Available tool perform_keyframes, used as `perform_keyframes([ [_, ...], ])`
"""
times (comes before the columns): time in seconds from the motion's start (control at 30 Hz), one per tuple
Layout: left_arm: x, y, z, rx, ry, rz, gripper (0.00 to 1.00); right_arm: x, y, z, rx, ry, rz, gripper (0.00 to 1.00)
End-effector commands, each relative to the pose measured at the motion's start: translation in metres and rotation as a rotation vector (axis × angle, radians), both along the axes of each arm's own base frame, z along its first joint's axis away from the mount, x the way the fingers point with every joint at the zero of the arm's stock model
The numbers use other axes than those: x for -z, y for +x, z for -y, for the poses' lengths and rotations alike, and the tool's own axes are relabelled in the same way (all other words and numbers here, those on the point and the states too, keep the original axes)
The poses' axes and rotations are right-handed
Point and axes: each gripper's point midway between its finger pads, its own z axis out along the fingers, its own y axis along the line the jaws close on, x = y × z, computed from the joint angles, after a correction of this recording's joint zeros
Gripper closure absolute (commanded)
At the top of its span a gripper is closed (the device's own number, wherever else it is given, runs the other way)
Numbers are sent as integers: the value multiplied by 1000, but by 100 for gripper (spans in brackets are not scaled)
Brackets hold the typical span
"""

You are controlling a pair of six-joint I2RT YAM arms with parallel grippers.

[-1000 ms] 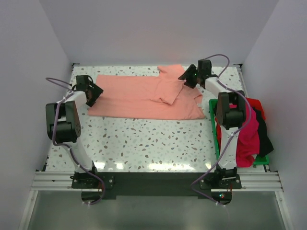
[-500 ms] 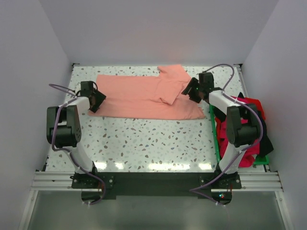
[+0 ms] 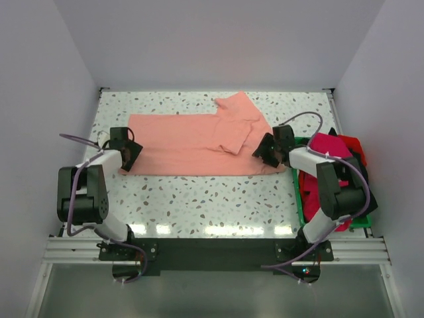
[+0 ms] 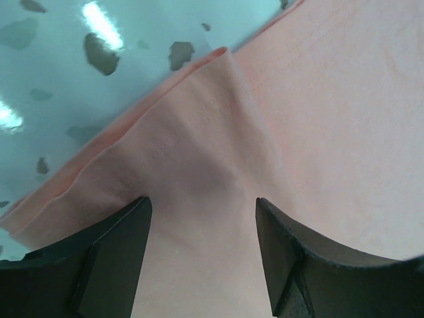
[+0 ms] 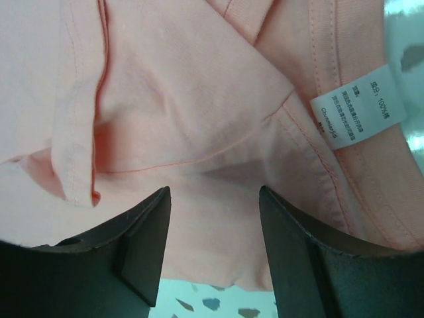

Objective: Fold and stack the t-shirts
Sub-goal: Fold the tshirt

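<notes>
The salmon-pink t-shirt [image 3: 185,142] lies spread flat across the far half of the table, one sleeve folded over near its right end. My left gripper [image 3: 126,154] is on its left edge. In the left wrist view [image 4: 203,202] the jaws stand apart with flat pink cloth [image 4: 318,99] between them. My right gripper [image 3: 263,151] is on the shirt's right end by the collar. Its jaws are apart over pink cloth [image 5: 165,99] in the right wrist view [image 5: 213,192], next to a white care label [image 5: 348,109]. Magenta [image 3: 328,149], red [image 3: 351,142] and black [image 3: 363,192] shirts are heaped at the right.
The heap sits in a green plastic tray [image 3: 296,192] along the table's right edge, close to my right arm. The speckled white table [image 3: 199,199] is walled on the left, far and right sides.
Both grippers have moved toward the near edge of the table. The pink shirt has shifted nearer with them, by less. The right arm has bent outward over the tray.
</notes>
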Motion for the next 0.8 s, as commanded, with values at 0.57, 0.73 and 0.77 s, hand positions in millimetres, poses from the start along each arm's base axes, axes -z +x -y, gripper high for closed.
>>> perform_keyframes([
  [0.57, -23, -104, -18, -57, 118, -18, 26, -45, -122, 36, -24, -77, 67, 41],
  [0.73, -71, -71, -5, 65, 105, 123, 25, -79, -99, 0, -115, -88, 150, 45],
  [0.77, -79, -67, -4, 77, 105, 146, 25, -77, -99, -12, -151, -87, 147, 47],
])
